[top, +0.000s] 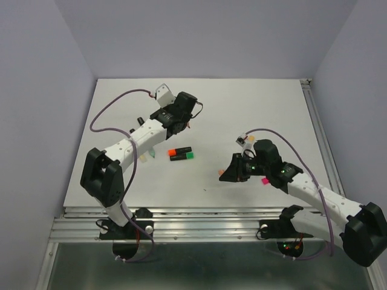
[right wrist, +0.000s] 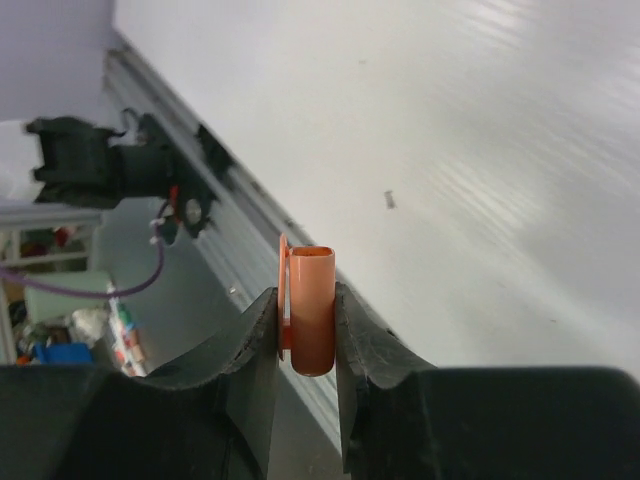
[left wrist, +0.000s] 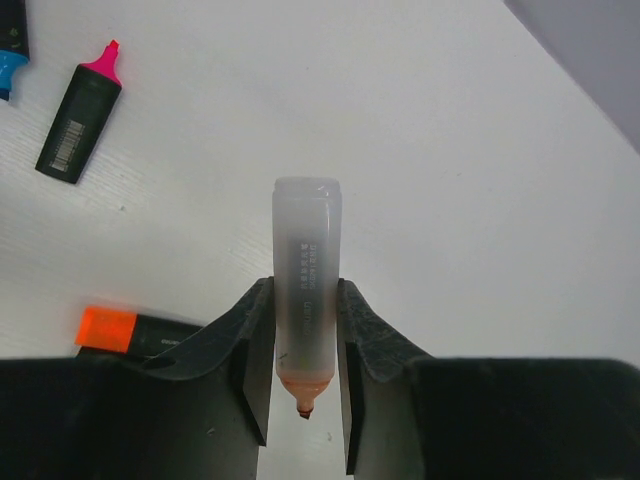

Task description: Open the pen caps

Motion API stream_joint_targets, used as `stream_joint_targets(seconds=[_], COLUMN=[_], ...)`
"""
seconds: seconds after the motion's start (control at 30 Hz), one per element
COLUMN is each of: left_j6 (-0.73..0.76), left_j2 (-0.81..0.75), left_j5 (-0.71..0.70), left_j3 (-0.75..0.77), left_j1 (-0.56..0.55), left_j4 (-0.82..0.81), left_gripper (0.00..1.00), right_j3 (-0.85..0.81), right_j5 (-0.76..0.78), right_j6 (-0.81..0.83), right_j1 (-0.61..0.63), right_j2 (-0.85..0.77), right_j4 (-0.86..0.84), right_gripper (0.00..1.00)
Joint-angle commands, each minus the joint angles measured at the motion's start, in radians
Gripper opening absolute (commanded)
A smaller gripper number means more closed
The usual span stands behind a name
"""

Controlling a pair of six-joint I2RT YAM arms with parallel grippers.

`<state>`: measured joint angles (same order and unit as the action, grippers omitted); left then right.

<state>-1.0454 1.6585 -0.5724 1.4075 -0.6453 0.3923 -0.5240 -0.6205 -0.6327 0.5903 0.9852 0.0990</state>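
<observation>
A white desk (top: 242, 109) carries a black highlighter with an orange cap (top: 180, 150), taken here as the landmark. Just beside it, on the side nearer the arm bases, a black highlighter with a green cap (top: 183, 157) is laid parallel to it.

Beyond the orange-capped highlighter, on its far side, the left gripper (left wrist: 304, 290) is clenched on a pale translucent pen body (left wrist: 306, 230). The body is held upright between the fingers (left wrist: 255, 340), and its peach tip is bared and turned away from the wrist camera. In the left wrist view the orange-capped highlighter is seen just to the left of the gripper. A black highlighter with a bare pink tip (left wrist: 80, 120) is laid farther off on the desk.

To the right of the orange-capped highlighter, well apart from it, the right gripper (right wrist: 305, 295) is closed on a peach plastic cap (right wrist: 313, 270). The cap is pinched across its sides, off the pen, with its open mouth pointed toward the wrist camera and its clip on the left. It is held above the desk, in from its near edge. A small pink cap (top: 265, 180) is seen on the desk farther right again, beside the right arm.
</observation>
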Motion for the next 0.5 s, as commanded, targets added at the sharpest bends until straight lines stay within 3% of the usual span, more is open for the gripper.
stream_joint_targets(seconds=[0.0,0.17,0.3,0.47], left_j6=[0.114,0.154,0.177,0.177], left_j2=[-0.109,-0.236,-0.336,-0.401], left_j5=[-0.006,0.023,0.034,0.048], left_j3=[-0.042,-0.179,-0.324,-0.430], left_j1=[-0.001,-0.001,0.001,0.001], left_j4=[0.006,0.002,-0.041,0.017], left_gripper=[0.00,0.00,0.00,0.00], right_j3=[-0.119,-0.183,-0.200,-0.220], right_j5=[0.279,0.722,0.835,1.017], right_j6=[0.064,0.077,0.087,0.070], right_j1=[0.000,-0.003,-0.007,-0.014], right_j2=[0.050,0.144,0.200,0.292], right_j4=[0.154,0.304,0.323,0.376], right_gripper=[0.01,0.03,0.06,0.09])
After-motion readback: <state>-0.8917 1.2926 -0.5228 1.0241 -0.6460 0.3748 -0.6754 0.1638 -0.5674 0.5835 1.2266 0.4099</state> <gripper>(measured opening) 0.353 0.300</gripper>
